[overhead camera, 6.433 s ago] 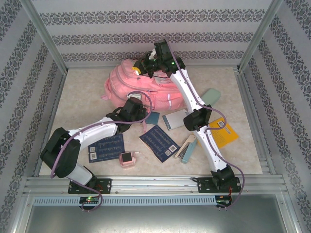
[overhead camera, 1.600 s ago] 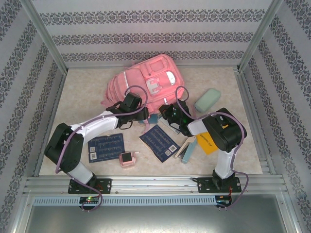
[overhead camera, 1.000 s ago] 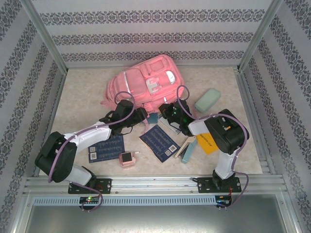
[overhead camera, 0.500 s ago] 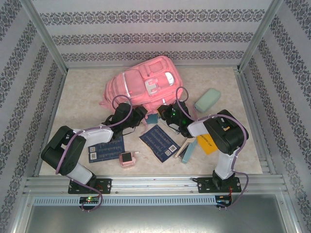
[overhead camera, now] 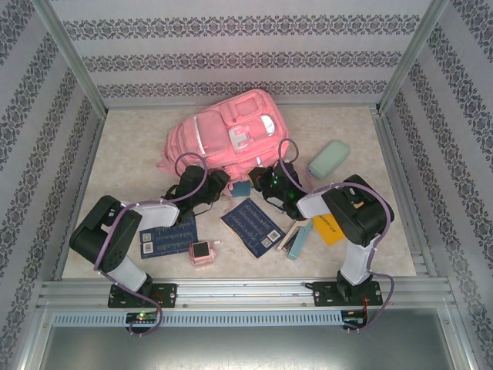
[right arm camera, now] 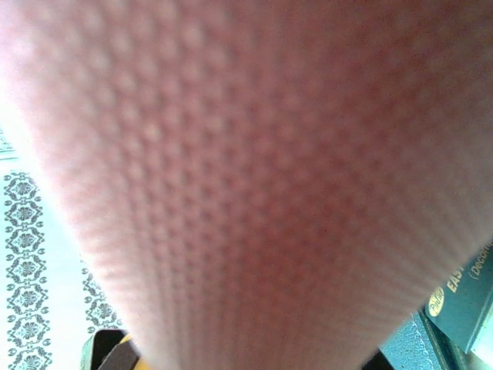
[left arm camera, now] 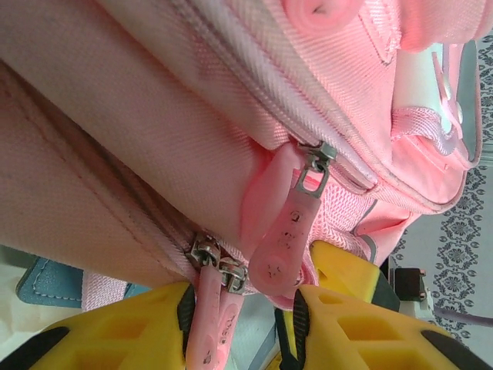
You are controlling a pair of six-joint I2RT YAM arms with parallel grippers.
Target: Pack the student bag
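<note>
A pale marbled table (overhead camera: 127,146) sits inside walls (overhead camera: 231,62) papered in grey damask stripes, with slanted aluminium posts (overhead camera: 69,58) at the corners. The student bag (overhead camera: 227,139) lies at the far centre, pocket side up. Nearer lie 2 dark blue sheets (overhead camera: 253,225), a small pink gadget (overhead camera: 202,253), a yellow booklet (overhead camera: 327,226) and a mint case (overhead camera: 329,158). The left gripper (overhead camera: 209,183) is at the bag's near left edge; its wrist view shows yellow fingers (left arm camera: 115,339) flanking pink zipper pulls (left arm camera: 281,239), though I cannot tell whether they pinch. The right gripper (overhead camera: 266,179) meets the near right edge, its fingers' state hidden by blurred pink mesh. 6.4 s ago the right arm stretched over the bag's far end and the bag lay crumpled; since then that arm has folded back.
</note>
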